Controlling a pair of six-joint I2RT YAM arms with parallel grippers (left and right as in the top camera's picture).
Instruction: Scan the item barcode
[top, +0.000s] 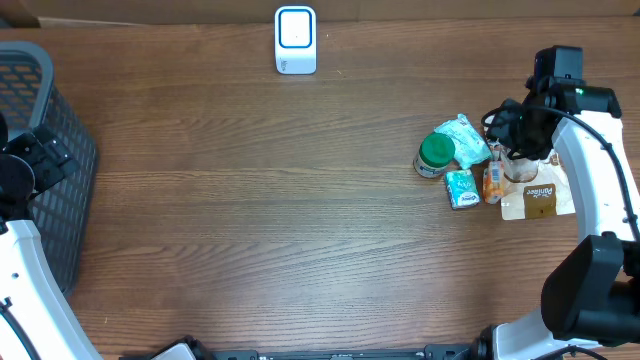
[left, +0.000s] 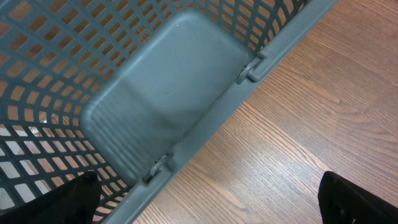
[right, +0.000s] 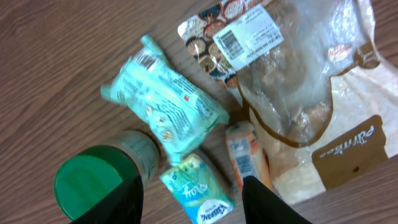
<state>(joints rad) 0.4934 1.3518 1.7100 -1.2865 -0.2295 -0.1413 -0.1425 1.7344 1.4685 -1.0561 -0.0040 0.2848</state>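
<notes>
Several items lie in a cluster at the table's right: a green-lidded jar (top: 434, 155) (right: 99, 180), a mint-green packet (top: 463, 138) (right: 168, 109), a small tissue pack (top: 461, 188) (right: 199, 193), an orange pack (top: 492, 183) (right: 245, 155) and a clear bag (top: 540, 195) (right: 311, 93) whose white label shows a barcode (right: 231, 42). My right gripper (top: 517, 158) (right: 191, 186) hangs over them, open, the tissue pack showing between its fingers; nothing is gripped. The white scanner (top: 295, 40) stands at the back centre. My left gripper (top: 40, 155) (left: 208, 202) is open above the basket's edge.
A grey mesh basket (top: 50, 120) (left: 205, 134) occupies the far left edge, with nothing visible inside in the left wrist view. Bare wood lies between the basket, the scanner and the item cluster. The right arm's white links run along the right table edge.
</notes>
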